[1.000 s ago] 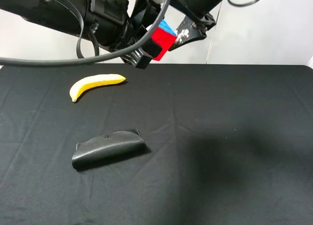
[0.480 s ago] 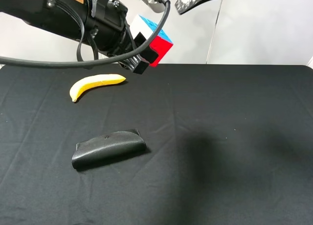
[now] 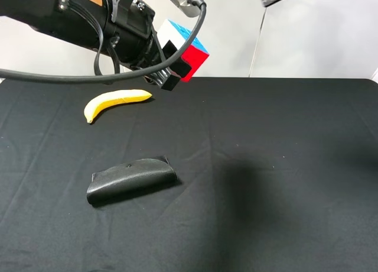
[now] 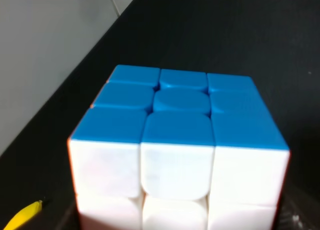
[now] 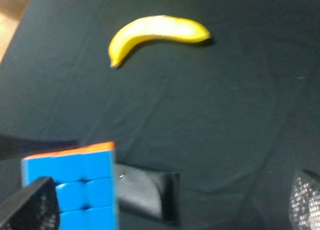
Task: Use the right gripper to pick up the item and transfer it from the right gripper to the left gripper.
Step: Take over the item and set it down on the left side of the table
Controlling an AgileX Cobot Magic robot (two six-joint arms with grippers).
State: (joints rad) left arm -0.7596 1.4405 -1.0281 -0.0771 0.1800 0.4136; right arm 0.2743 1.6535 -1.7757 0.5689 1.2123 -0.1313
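Clamping cube (image 3: 196, 58), left end effector (image 3: 177, 63)

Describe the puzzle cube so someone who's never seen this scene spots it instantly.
Above the far edge of the black table, the left hand holds the cube aloft. It's the only blocky, multicoloured thing; the yellow banana and black pouch lie below.

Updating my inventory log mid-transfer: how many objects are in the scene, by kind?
puzzle cube: 1
banana: 1
black pouch: 1
Total: 3
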